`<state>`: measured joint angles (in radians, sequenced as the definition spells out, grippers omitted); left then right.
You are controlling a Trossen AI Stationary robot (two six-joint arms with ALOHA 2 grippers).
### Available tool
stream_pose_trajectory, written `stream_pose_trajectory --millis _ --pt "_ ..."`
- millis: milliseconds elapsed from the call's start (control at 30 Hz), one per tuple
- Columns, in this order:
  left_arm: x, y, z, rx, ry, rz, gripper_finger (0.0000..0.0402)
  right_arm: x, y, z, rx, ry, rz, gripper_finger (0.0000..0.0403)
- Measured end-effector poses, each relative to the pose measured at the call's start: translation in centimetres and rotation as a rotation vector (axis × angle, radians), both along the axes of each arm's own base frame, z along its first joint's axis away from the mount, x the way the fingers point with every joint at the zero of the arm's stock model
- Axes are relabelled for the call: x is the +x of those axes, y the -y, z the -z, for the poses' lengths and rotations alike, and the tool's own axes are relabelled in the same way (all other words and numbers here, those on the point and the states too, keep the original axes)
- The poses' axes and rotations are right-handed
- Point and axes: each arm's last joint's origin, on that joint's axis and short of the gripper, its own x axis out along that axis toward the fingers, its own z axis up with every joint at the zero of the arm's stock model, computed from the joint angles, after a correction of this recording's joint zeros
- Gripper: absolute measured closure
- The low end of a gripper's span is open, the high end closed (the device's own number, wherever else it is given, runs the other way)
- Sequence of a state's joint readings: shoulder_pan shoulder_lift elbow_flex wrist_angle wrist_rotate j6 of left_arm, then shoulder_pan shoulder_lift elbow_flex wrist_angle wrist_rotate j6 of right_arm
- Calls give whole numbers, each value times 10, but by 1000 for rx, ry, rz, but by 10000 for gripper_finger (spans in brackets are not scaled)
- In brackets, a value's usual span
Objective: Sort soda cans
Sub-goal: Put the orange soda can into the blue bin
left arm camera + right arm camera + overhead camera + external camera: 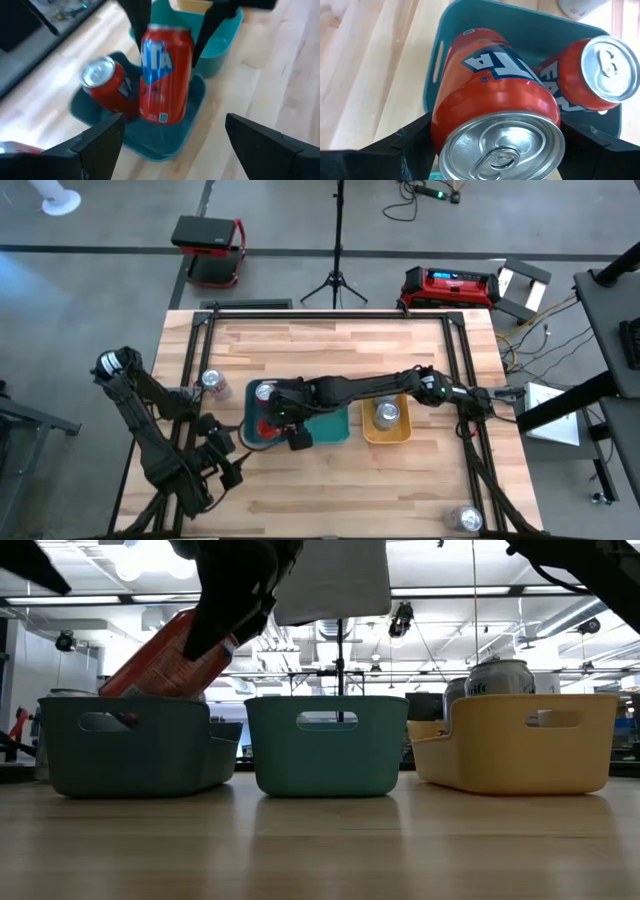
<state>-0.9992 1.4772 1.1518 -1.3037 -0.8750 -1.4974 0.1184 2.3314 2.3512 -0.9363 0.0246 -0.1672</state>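
right gripper clamped on a red can, fingers on either side of the body, holding it above the leftmost teal tray. the can's long axis is tilted, not upright: in the low view it leans over the tray's near wall, base pointing down into the tray. a second red can already lies tipped inside the same tray, just beside the held one, so the free floor lies on the side away from it. right arm stretched long across the table from its right-edge base, over the middle teal tray. left gripper waits near the front edge, fingers spread wide, empty, aimed at the tray. grey can stands in the orange tray; another on the table left of the trays; one at the front right corner.
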Motion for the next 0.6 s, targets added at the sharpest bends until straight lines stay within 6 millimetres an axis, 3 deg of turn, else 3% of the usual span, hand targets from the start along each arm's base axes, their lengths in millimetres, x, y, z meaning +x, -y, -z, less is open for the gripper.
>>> stream_pose_trajectory --millis 300,600 --pt "-2 -28 30 106 -10 81 72 -1 -5 -1 -23 3 -44 94" --pt "19 -28 28 200 19 195 72 0 -6 -2 -20 12 -42 95"
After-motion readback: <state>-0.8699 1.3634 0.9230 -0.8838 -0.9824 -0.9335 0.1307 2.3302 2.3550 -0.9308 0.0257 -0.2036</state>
